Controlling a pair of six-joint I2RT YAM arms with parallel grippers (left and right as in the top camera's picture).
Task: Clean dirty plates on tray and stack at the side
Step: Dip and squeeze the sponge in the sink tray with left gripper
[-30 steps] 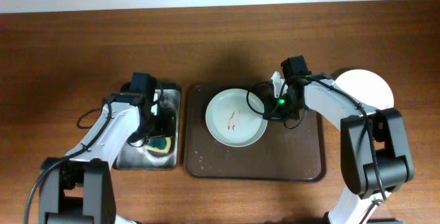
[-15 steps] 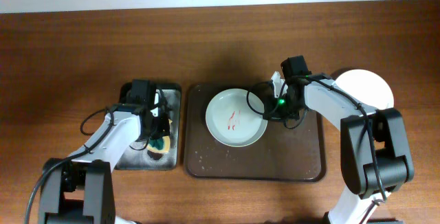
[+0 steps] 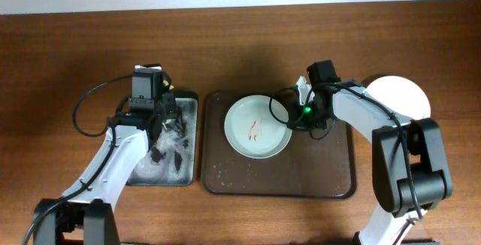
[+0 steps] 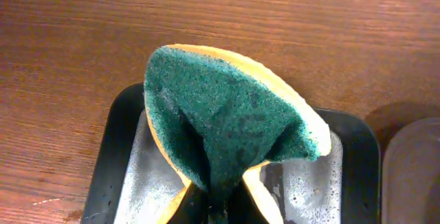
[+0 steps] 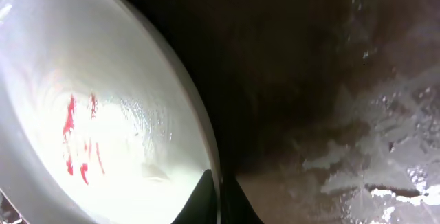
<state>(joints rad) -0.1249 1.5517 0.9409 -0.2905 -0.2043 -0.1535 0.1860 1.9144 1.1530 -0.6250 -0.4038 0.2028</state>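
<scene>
The bottom edge crops the left tool (image 4: 218, 203) gripping the sponge (image 4: 227, 124).

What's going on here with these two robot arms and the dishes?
It looks like dishwashing. The left gripper pinches a folded green-and-yellow sponge over a small metal tray. The right gripper grips the rim of a pale plate with red marks, which lies on the brown tray, not yet wiped. A white plate sits on the table at the right.

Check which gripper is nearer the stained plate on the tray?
Right. The right gripper pinches the right rim of the stained plate. The left gripper is off to the plate's left, above the sponge tray, holding the sponge.
</scene>
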